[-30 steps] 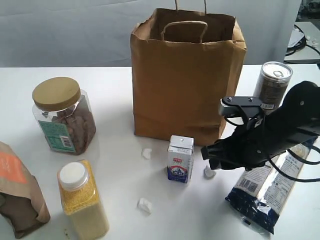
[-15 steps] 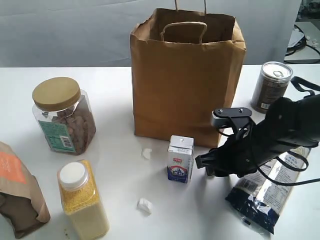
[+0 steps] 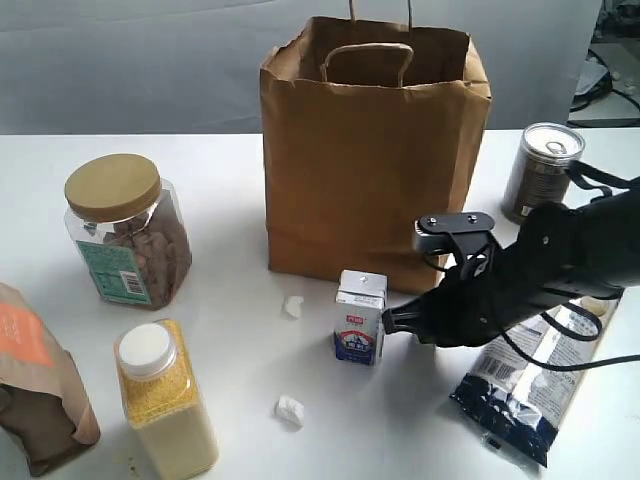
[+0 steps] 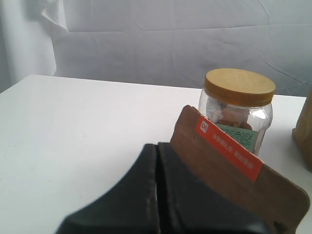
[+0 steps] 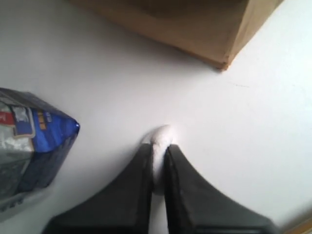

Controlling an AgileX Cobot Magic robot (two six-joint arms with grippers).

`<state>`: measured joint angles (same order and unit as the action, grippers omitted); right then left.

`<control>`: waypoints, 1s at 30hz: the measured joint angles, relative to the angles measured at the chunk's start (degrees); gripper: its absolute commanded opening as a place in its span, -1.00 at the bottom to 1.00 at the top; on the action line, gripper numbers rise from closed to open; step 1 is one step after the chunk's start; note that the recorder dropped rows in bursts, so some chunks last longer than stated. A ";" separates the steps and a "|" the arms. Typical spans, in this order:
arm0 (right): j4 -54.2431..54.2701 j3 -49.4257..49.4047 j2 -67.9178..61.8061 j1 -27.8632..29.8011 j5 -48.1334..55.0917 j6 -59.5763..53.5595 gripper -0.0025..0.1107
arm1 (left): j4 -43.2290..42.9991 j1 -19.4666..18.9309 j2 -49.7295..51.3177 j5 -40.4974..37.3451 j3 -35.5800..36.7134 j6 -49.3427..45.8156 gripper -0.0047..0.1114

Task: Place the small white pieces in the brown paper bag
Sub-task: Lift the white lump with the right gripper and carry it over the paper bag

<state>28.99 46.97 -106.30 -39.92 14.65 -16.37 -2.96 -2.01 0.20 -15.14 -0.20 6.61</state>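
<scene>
Shining bright and even, throwing only faint soft shadows beside the brown paper bag; blurring whatever sits nearest both wrist lenses.

Brown pouch: cut off by the exterior view's left edge; brown paper bag: rear handle clipped at the top edge. White piece: only its tip shows between the closed fingers of the right gripper in the wrist view. In the exterior view the right arm covers it entirely.
</scene>
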 measured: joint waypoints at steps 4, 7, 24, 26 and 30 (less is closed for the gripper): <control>0.00 -3.66 4.03 0.00 -1.27 1.64 -0.96 | 0.00 0.00 0.00 0.00 0.00 0.00 -0.92; 0.00 -9.66 10.35 -0.05 -6.67 2.67 -0.96 | 0.00 0.00 0.00 0.00 0.00 0.00 -0.92; -1.72 -12.58 52.54 -0.05 -29.34 2.83 -0.96 | 0.00 0.00 0.00 0.00 0.00 0.00 -0.92; -2.28 -6.96 50.47 -0.05 -27.53 2.83 -0.96 | 0.00 0.00 0.00 0.00 0.00 0.00 -0.92; -2.75 3.08 42.69 -0.05 -22.72 2.20 -0.96 | 0.00 0.00 0.00 0.00 0.00 0.00 -0.92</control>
<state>26.24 50.05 -63.61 -39.96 -8.06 -14.17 -2.96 -2.01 0.20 -15.14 -0.20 6.61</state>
